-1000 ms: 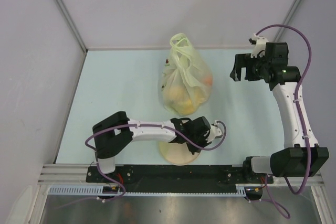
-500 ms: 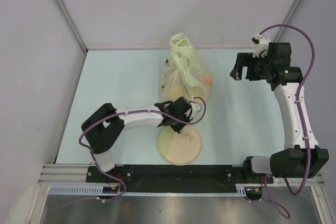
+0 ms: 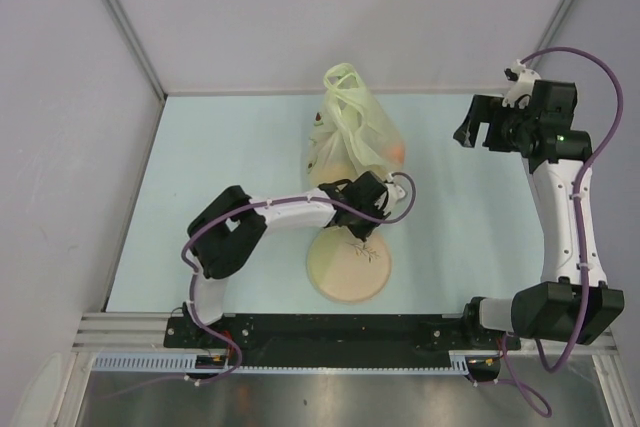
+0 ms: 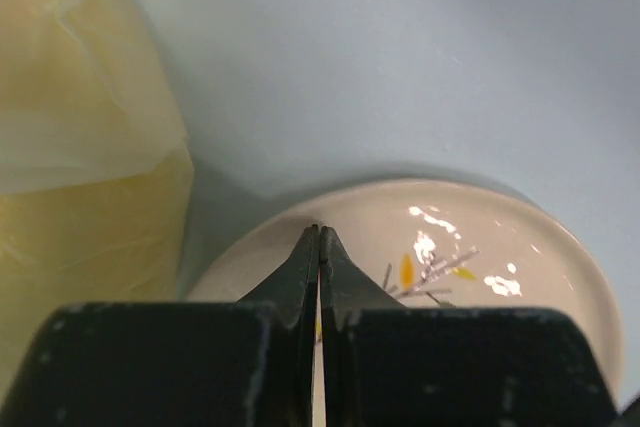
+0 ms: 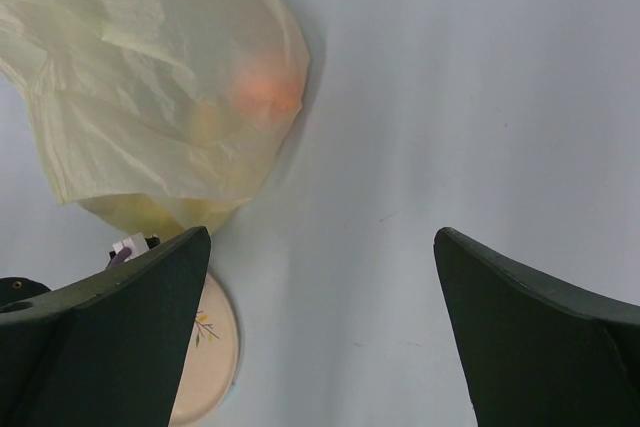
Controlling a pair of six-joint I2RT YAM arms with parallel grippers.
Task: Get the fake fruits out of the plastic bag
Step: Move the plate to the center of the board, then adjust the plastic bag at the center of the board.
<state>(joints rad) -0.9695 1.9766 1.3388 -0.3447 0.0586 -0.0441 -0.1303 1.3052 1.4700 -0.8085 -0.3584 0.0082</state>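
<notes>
Left gripper [image 4: 319, 237] clamped tight, fingers pressed flat together, nothing between them. Tips sit at bag-side rim of cream plate [image 4: 530, 247]. Touching it or just above, hard to say from here. Right gripper [image 5: 320, 332] spread wide, empty, held well off to right of plastic bag [image 3: 352, 137]. Fake fruits all inside bag: orange [image 5: 266, 95] glows through film, yellowish lumps lower down. Bag stands mid-table, just behind plate.
</notes>
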